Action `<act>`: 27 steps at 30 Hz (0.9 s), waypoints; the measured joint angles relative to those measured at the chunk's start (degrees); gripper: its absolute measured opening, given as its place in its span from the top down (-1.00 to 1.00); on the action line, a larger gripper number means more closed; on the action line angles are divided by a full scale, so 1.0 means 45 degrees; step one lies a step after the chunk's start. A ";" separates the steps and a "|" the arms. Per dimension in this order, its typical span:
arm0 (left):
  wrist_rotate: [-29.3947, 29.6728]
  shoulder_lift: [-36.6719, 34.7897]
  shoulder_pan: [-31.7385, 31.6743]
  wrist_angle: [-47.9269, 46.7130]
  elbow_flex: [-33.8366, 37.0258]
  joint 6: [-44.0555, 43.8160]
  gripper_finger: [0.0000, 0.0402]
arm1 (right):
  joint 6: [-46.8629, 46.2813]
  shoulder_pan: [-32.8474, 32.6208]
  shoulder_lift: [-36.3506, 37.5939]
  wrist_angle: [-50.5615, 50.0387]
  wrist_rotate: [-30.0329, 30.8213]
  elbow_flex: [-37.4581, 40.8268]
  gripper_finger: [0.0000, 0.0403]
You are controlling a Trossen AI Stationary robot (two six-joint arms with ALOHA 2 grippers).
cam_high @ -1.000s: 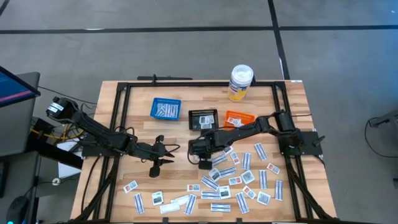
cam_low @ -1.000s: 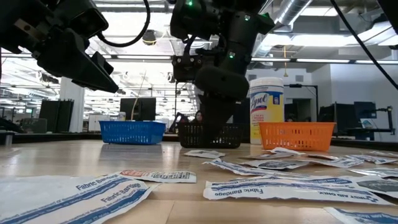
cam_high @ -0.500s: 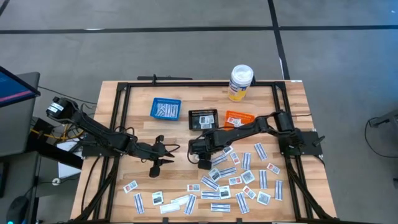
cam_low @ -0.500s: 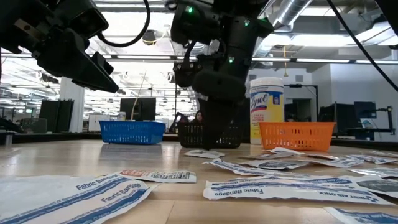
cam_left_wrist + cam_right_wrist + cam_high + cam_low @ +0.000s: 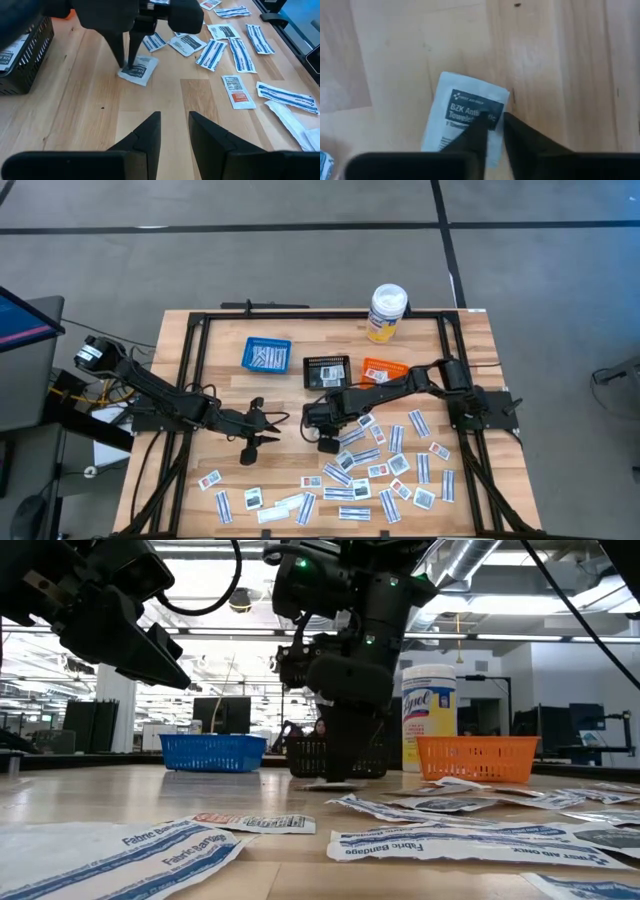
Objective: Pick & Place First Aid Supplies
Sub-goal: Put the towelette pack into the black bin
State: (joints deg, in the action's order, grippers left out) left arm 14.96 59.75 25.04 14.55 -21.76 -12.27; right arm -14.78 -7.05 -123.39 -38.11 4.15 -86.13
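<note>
We are looking straight down on the table (image 5: 215,355), and the right gripper (image 5: 328,442) is reaching in from 3 o'clock to a spot just below the table's centre. Its 2 fingers (image 5: 517,137) are pointing down and pinching a small square packet (image 5: 465,115) with a dark printed label; the tips are closing on the packet's edge while it is lying on the wood. From the left wrist view we are seeing the same packet (image 5: 138,70) on the bare wood, with the right gripper's fingers planted on it. In the low view a corner of it (image 5: 333,783) is showing under the gripper, in front of the black basket (image 5: 338,757).

The left gripper (image 5: 262,427) is hanging at about 9 o'clock from the right one, over bare wood, with its jaws standing a little apart and holding nothing.

The other first aid supplies (image 5: 385,465) are lying scattered from 3 o'clock round to 7 o'clock of the table's centre, some overlapping. Toward 12 o'clock we are seeing 3 baskets in a row: a blue basket (image 5: 266,354) with packets inside, the black one and an orange basket (image 5: 385,369). A white bottle (image 5: 387,313) is standing at the far edge.
</note>
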 joint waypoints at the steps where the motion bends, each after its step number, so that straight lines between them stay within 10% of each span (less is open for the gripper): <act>1: 0.0000 0.0000 0.0000 0.0000 0.0000 0.0000 0.50 | 0.0037 0.0002 -0.0005 0.0010 -0.0010 0.0000 0.90; 9: 0.0000 0.0000 0.0000 0.0000 0.0000 0.0000 0.50 | 0.0941 -0.0112 -0.0158 -0.1317 0.0241 -0.1027 0.97; 19: 0.0000 0.0000 0.0005 0.0000 0.0000 0.0000 0.50 | 0.0657 0.0249 0.0076 -0.5805 0.5551 -0.2898 0.99; 27: 0.0000 0.0000 0.0005 0.0026 0.0000 0.0000 0.50 | 0.2246 0.1729 0.1152 -0.5861 0.5850 -0.2919 1.00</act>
State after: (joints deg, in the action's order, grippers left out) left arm 14.96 59.75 25.06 14.66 -21.76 -12.27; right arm -4.67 0.73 -118.21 -64.48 30.48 -99.26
